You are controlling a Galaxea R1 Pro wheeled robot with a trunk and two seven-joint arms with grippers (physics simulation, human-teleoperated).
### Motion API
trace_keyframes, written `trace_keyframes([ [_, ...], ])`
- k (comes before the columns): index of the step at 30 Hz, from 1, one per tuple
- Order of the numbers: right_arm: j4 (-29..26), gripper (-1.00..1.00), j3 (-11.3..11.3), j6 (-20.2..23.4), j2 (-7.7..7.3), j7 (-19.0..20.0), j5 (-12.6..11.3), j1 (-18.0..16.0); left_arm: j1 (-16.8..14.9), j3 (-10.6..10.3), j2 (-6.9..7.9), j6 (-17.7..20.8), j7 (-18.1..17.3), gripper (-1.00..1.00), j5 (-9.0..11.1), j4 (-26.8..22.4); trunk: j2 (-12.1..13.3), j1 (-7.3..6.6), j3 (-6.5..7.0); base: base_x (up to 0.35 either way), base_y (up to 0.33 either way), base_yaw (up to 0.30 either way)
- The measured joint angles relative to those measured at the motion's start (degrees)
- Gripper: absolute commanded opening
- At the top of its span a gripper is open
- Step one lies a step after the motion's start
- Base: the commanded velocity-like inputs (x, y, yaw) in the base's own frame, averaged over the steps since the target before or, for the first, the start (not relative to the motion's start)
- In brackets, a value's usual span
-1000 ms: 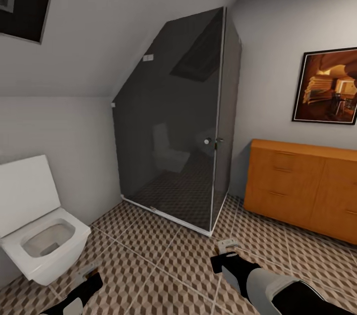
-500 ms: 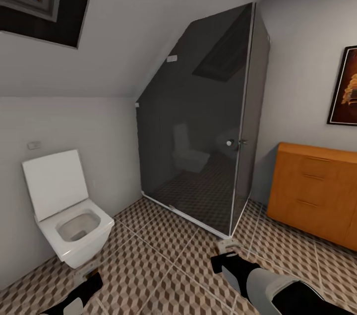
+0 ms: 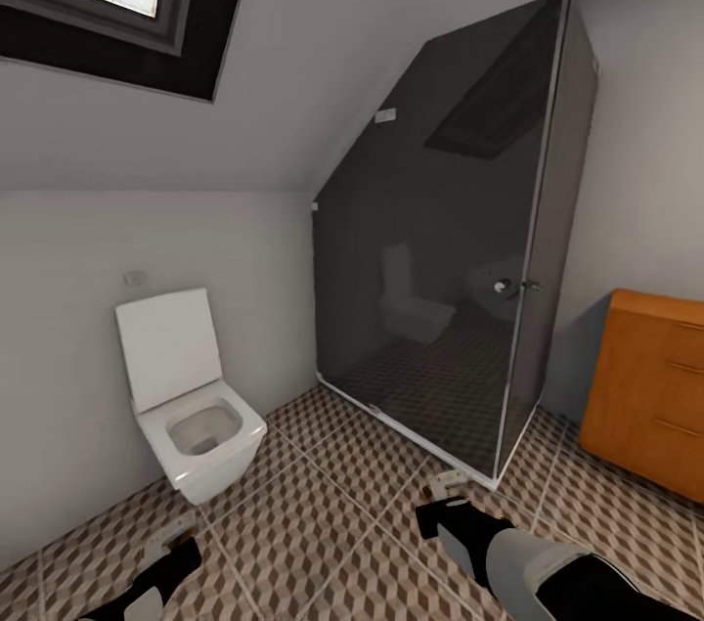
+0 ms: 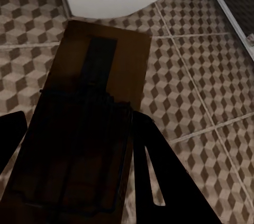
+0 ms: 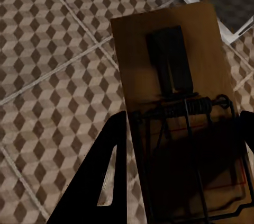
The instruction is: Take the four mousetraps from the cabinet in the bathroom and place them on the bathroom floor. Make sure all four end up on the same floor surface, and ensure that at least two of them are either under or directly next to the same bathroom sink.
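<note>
Patterned bathroom floor (image 3: 323, 504) stretched ahead between a white toilet (image 3: 191, 411) and a dark glass shower stall (image 3: 460, 240), with the orange cabinet (image 3: 650, 391) off beyond the right gripper (image 3: 448, 496). Each gripper was pinching a mousetrap: the right one (image 5: 177, 107) held flat above the tiles near the shower's edge, the left gripper (image 3: 171, 548) carrying another (image 4: 90, 123) close to the toilet, presumably in transit toward a sink

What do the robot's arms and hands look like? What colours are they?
The right arm has a smooth light-grey shell with glossy black sections, ending in a black right gripper. The left gripper is black too, on an arm with a light-grey section. Up close, the fingers are flat black wedge-shaped blades with a narrow slot cut through them.
</note>
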Motion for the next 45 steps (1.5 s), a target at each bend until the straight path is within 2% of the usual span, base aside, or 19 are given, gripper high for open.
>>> trace_keyframes([
  [23,0.0,-1.00,0.0,-0.1,-0.16,-0.1,0.0,0.0,0.0,-0.2,0.51,0.5,0.1,-1.00,0.1,0.0,0.0,-0.01,0.00,0.004,-0.001,0.284],
  [45,-0.1,-1.00,0.0,-0.3,-0.46,-0.3,0.0,0.0,0.0,-0.2,0.29,0.4,1.1,-1.00,0.0,0.0,0.0,-0.01,0.00,0.240,-0.116,0.258],
])
